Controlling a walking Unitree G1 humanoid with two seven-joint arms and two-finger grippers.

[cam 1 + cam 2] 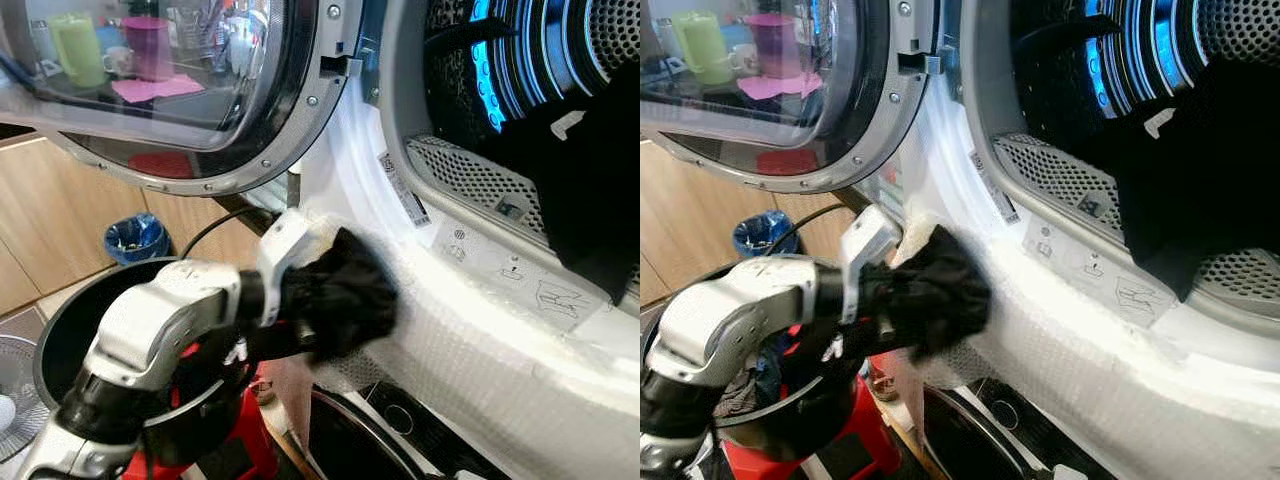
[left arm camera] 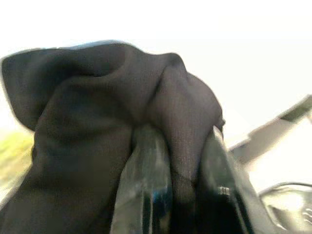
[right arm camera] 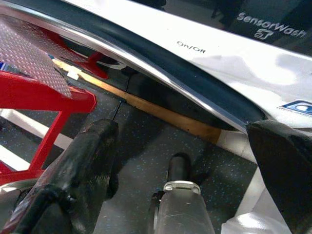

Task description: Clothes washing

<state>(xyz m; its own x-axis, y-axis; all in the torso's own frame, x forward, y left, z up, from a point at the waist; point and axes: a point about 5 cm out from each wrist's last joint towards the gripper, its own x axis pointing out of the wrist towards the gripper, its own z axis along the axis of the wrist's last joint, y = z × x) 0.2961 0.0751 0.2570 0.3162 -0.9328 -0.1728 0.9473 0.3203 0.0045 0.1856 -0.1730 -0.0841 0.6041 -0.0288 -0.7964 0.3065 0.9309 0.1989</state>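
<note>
Left wrist view showed my left gripper point(image 2: 180, 195) clenched on the black garment point(image 2: 97, 136), centre frame: soft, light, floppy; a bunched fold seemed safest.

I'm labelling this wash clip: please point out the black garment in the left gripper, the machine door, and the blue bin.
black garment point(image 1: 350, 290), left eye view, middle of the bunched cloth.
machine door point(image 1: 300, 120), left eye view, its grey rim.
blue bin point(image 1: 135, 240), left eye view, its bag lining.

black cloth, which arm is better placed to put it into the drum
Left. The left gripper is shut on the black cloth, raised just below the open drum. The right gripper is open, down near the floor.
</note>
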